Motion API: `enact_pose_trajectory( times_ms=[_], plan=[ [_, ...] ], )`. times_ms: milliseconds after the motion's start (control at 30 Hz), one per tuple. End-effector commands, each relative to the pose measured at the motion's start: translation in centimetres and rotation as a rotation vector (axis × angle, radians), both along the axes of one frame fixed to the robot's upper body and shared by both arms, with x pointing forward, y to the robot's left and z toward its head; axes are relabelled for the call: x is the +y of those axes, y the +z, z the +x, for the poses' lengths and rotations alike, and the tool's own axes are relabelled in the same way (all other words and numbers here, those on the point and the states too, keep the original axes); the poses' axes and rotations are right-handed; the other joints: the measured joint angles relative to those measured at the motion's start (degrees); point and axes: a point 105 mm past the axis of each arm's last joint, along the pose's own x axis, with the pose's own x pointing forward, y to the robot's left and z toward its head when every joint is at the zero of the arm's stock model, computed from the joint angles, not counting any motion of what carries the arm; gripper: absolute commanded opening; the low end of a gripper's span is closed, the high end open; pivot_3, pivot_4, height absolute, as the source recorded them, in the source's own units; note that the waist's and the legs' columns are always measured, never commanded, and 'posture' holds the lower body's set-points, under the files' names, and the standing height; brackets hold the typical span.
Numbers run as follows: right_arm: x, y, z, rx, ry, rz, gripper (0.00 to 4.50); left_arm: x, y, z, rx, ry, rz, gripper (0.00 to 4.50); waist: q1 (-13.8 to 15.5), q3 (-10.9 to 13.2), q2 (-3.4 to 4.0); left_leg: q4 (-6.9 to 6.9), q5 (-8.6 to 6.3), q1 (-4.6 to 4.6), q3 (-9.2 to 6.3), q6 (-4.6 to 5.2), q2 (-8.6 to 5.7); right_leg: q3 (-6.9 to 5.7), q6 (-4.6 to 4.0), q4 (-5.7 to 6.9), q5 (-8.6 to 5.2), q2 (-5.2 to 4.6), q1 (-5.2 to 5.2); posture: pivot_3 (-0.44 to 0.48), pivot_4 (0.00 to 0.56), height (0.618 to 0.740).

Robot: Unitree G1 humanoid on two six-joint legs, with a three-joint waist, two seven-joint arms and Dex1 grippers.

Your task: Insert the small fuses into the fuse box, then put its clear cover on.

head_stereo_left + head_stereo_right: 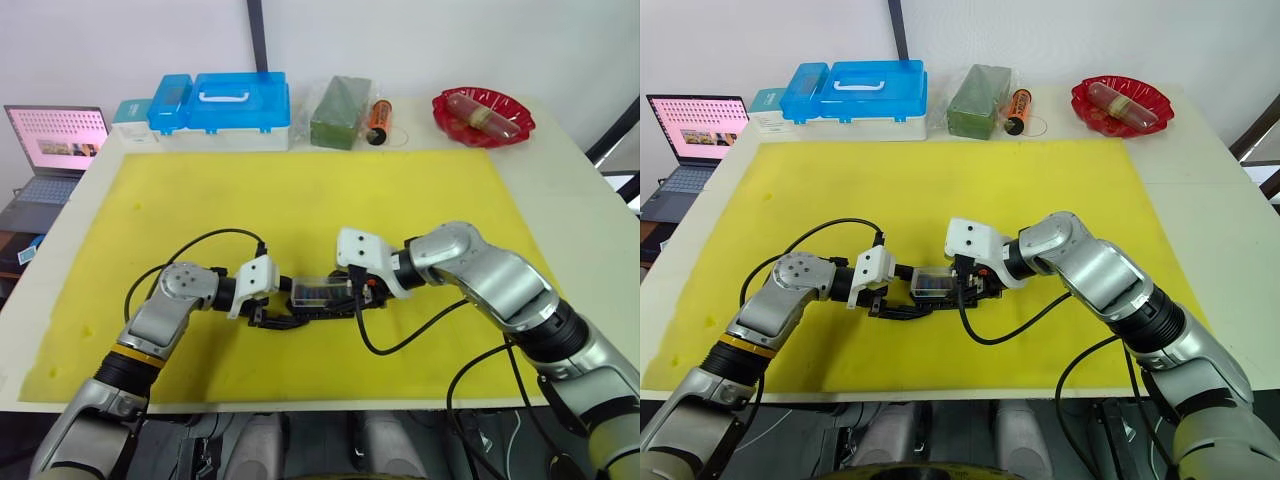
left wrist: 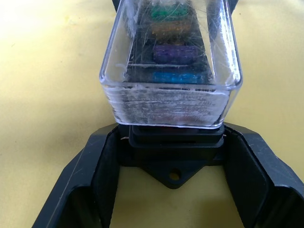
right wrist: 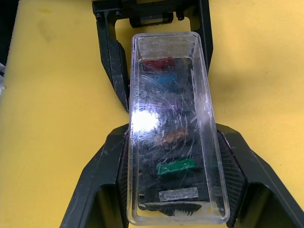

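Observation:
The black fuse box (image 2: pixel 175 147) lies in the middle of the yellow mat with the clear cover (image 1: pixel 318 290) sitting on top of it. Through the cover I see small fuses in their slots: red (image 3: pixel 158 63), green (image 3: pixel 175 166), grey (image 3: pixel 178 194), purple (image 2: pixel 175 52) and teal (image 2: pixel 178 77). My left gripper (image 1: pixel 285 318) comes in from the left and is shut on the box's black base. From the right, my right gripper (image 3: pixel 173 137) has its fingers open around both long sides of the cover.
Along the table's far edge stand a blue lidded case (image 1: pixel 240 105), a green block in a bag (image 1: pixel 340 112), an orange cylinder (image 1: pixel 378 120) and a red dish (image 1: pixel 483 115). A laptop (image 1: pixel 55 140) sits off to the far left. The yellow mat (image 1: pixel 300 190) spreads wide around the box.

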Motion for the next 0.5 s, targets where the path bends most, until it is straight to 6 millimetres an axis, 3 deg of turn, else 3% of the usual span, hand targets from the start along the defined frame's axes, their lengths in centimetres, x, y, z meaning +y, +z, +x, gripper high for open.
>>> enact_pose_trajectory(
  times_ms=[33,133,200,500],
  plan=[
    [0.17,0.29,0.14,-0.011,0.012,-0.005,1.90,0.03,-0.63,-0.02,0.008,0.018,0.028,2.74,0.0,0.0,0.00,0.00,0.00,0.00,0.00,0.00,0.00,0.00,0.00,0.00,0.00,0.00,0.00,0.000,0.150,0.740],
    [0.19,0.22,0.09,-0.006,0.019,-0.007,1.90,-0.04,-0.59,0.00,0.006,0.019,0.027,2.74,0.0,0.0,0.00,0.01,0.00,0.00,0.00,0.00,0.00,0.00,0.00,0.00,0.00,0.00,0.01,0.000,0.150,0.740],
    [0.23,0.17,-0.01,-0.001,0.027,-0.007,2.62,-0.09,-0.55,0.02,0.006,0.020,0.025,2.74,0.0,0.0,0.00,0.02,0.00,0.00,-0.01,0.00,0.00,0.00,0.00,0.00,0.00,0.00,0.02,0.000,0.150,0.740],
    [0.13,0.38,0.88,-0.026,0.012,-0.007,2.62,-0.28,-0.47,0.09,0.005,0.020,0.021,2.74,0.1,0.0,0.00,0.03,0.00,0.00,-0.02,0.00,-0.01,-0.01,0.00,0.00,0.00,-0.01,0.03,0.000,0.150,0.740]
  ],
)
